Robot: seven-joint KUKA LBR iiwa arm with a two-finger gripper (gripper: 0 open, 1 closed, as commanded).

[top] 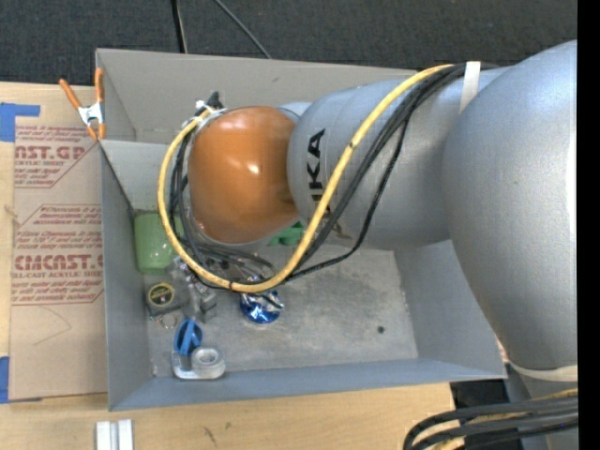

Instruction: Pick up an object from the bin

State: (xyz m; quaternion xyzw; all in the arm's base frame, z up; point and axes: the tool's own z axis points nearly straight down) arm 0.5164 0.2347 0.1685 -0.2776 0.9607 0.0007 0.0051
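Observation:
My gripper (pixel 201 294) pokes out below the orange wrist cover, low over the left part of the bin floor. A small dark round thing with a yellowish ring (pixel 160 295) lies just left of it. To its right sits a crumpled blue and silver thing (pixel 260 308). In front of it, near the bin's front left corner, a blue clip (pixel 187 335) rests against a clear plastic tape dispenser (pixel 200 364). A pale green translucent block (pixel 149 241) leans at the left wall, partly behind the cables.
A bright green piece (pixel 287 237) peeks out from under the arm near the bin's middle. The arm and its orange cover hide the back and middle of the bin. The grey floor at the front right shows only small specks.

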